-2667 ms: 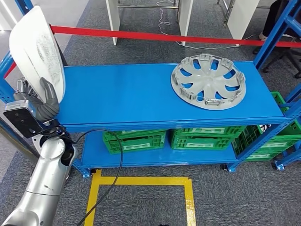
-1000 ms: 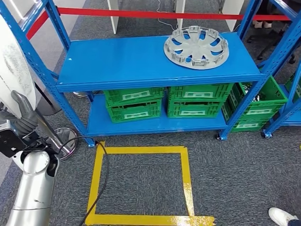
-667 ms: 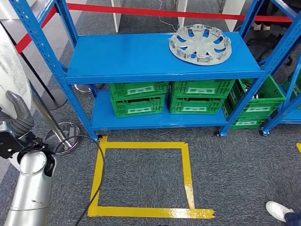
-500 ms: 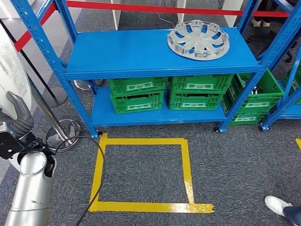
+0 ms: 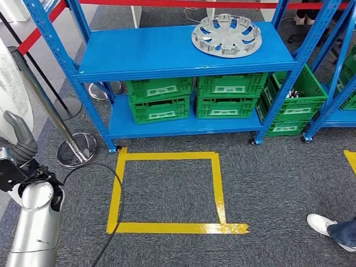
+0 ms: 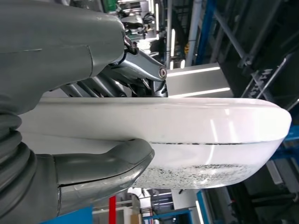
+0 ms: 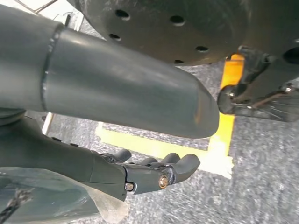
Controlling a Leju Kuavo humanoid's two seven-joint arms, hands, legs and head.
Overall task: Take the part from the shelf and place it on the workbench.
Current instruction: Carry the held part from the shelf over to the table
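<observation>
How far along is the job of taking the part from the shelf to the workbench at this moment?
Done: the white curved panel part is off the blue metal shelf, gripped in the left hand, thumb and fingers on opposite faces. In hand: carrying it, with the shelf standing beyond the yellow floor tape rectangle. Left: reaching the workbench and setting the part down. A silver wheel cover lies on the shelf.

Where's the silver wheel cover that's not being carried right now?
In the head view, the silver wheel cover lies flat on the right end of the blue shelf's top level, above the green crates.
</observation>
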